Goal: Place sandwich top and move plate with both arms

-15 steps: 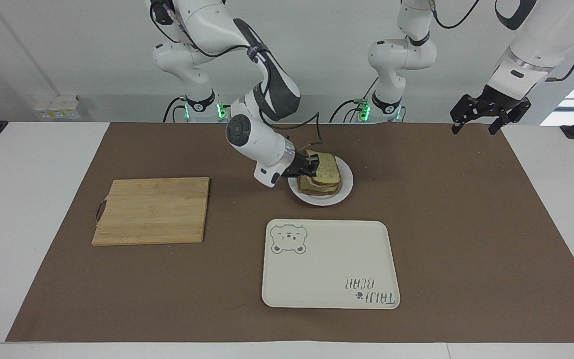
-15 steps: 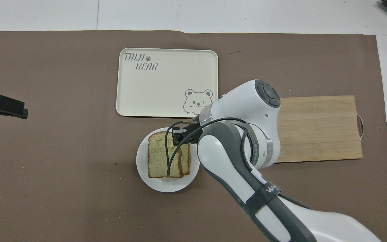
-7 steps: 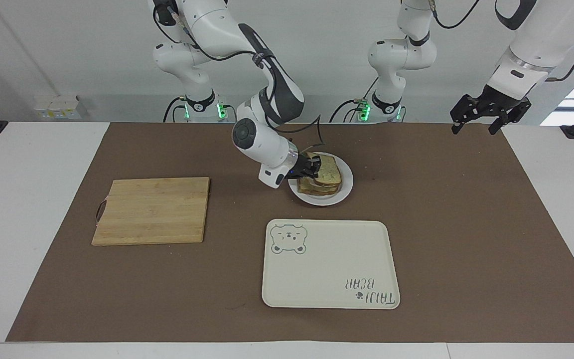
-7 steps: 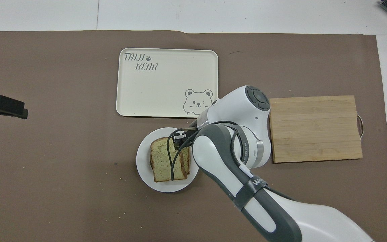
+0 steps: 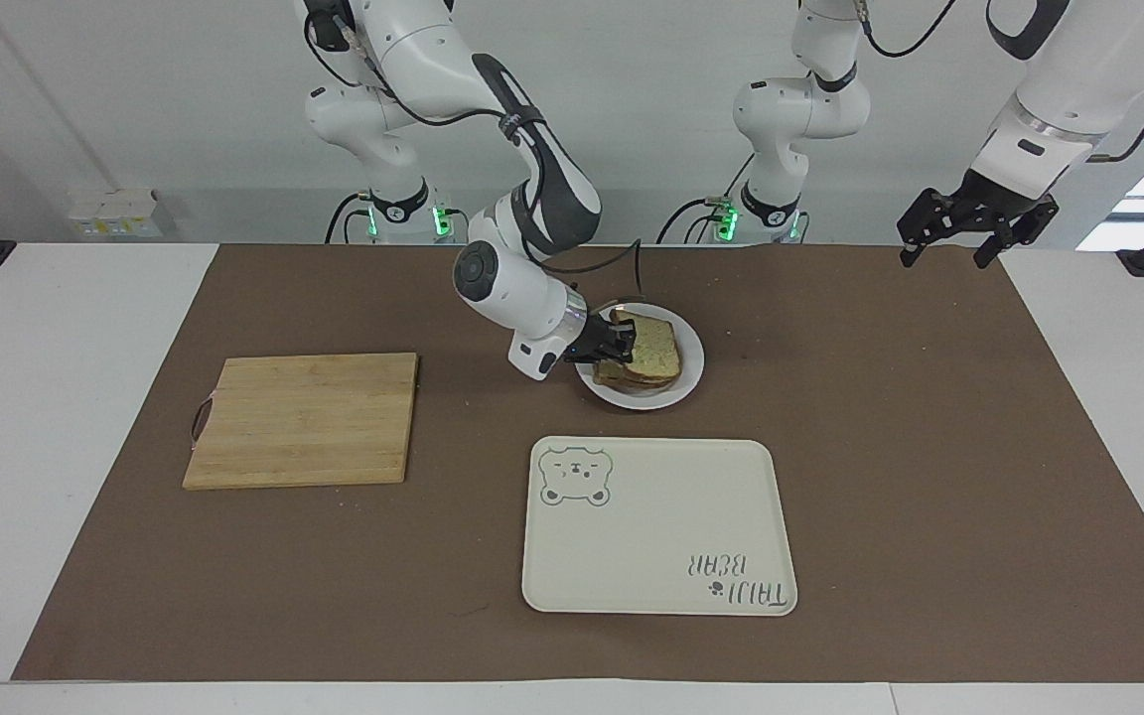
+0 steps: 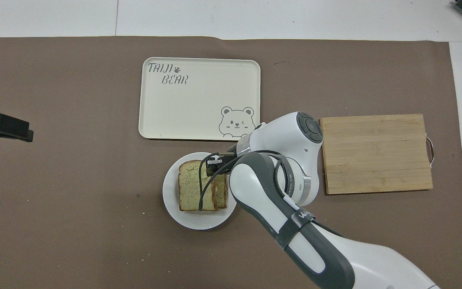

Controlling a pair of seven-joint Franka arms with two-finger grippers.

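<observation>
Nearest the camera in the facing view, the bear tray (image 5: 651, 536) sits low in the middle of the frame with nothing on it, same as a second ago. The bamboo cutting board (image 5: 304, 417) hasn't budged either.

Mid-frame is where it's happening. The sandwich top (image 5: 653, 343) was hanging tilted above the stack a second ago, and now it's come down onto the lower slice (image 6: 223, 192) on the white plate (image 5: 689, 372), a bit offset from it. The right gripper (image 5: 622, 343) looks still pinched on the slice's edge, so I'd say the placing is basically done bar the release.

Up in the top corner, the left gripper (image 5: 941, 258) waits in the air with fingers spread. The two-arm plate move hasn't begun.
</observation>
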